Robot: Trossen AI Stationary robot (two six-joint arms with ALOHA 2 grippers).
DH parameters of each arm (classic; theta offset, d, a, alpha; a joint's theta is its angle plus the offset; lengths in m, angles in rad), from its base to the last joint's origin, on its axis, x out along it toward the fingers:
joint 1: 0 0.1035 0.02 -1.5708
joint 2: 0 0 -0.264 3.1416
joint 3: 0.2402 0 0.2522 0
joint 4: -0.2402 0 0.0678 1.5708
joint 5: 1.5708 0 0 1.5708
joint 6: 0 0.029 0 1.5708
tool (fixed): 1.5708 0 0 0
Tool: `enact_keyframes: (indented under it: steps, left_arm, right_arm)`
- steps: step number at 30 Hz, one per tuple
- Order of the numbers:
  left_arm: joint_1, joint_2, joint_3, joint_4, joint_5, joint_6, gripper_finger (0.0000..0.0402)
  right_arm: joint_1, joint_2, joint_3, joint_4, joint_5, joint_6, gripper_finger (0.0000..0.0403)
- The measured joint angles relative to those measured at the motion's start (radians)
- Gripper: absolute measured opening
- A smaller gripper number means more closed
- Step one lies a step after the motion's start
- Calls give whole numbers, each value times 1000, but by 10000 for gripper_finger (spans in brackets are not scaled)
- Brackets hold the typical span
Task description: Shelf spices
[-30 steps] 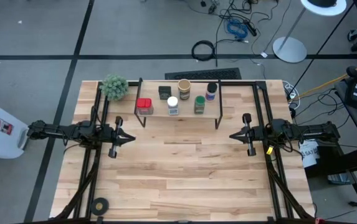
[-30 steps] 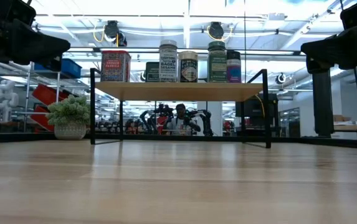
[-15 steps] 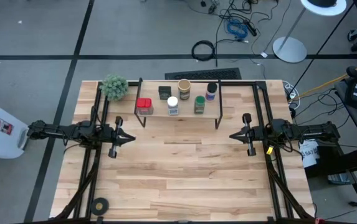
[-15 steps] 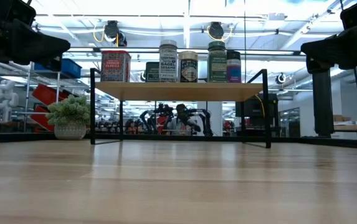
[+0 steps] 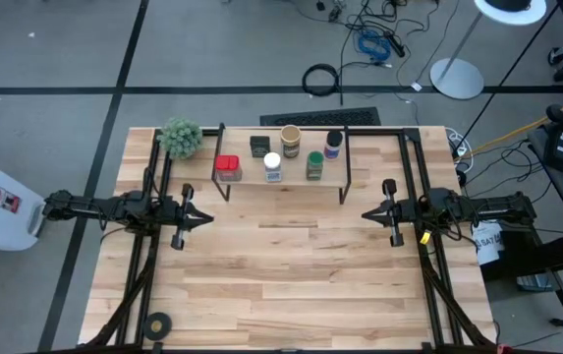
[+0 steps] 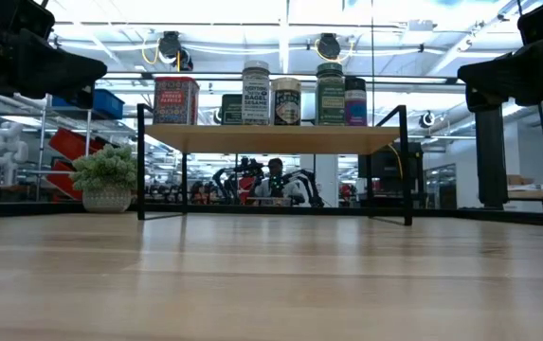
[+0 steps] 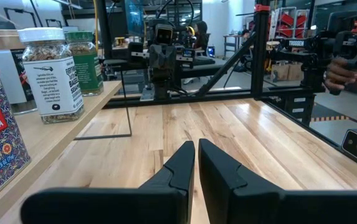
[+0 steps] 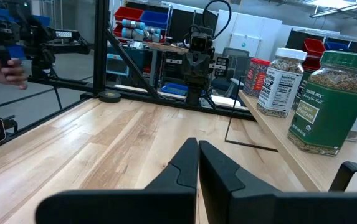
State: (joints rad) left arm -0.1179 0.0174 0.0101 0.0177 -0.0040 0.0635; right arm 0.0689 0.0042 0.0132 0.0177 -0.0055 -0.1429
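All six spices (image 5: 283,152) stand on the shelf (image 5: 296,178), both my jaws shut and empty over the tabletop (image 5: 291,275) either side; shelving looks done, nothing left to grasp.

Bench (image 5: 291,285) was pale wood w/ light and tan strips. Shelf (image 5: 296,177) had same light-wood top, thin black legs. Red tin (image 5: 227,165) bore a dark blue floral pattern w/ white lettering. Dark tin (image 5: 258,146) was near black. One jar (image 5: 272,167) had white lid and white label; another (image 5: 315,162) green lid and green label; a third (image 5: 333,144) dark lid w/ purple label. Tan cylinder (image 5: 290,140). Plant (image 5: 181,137) was fuzzy green in a whitish pot. Both arms' fingers (image 7: 187,163) were black. Tape roll (image 5: 157,324) black.
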Motion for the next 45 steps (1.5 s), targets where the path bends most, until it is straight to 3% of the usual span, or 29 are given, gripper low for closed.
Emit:
enact_keyframes:
  steps: [8, 14, 19, 26, 45]
  left_arm:
    - [0, 0, 0, 0, 0, 0, 31]
    - [0, 0, 0, 0, 0, 0, 31]
    - [0, 0, 0, 1, 0, 0, 31]
    - [0, 0, 0, 1, 0, 0, 31]
    - [0, 0, 0, 1, 0, -4, 31]
  right_arm:
    - [-1, 0, 4, 12, 12, 68, 0]
    - [-2, 32, 81, -10, 14, 79, 0]
    - [-2, 94, 233, -140, 52, 92, 0]
    - [-2, 207, 426, -159, 190, 108, 0]
    - [-2, 558, 1003, -467, 185, 23, 0]
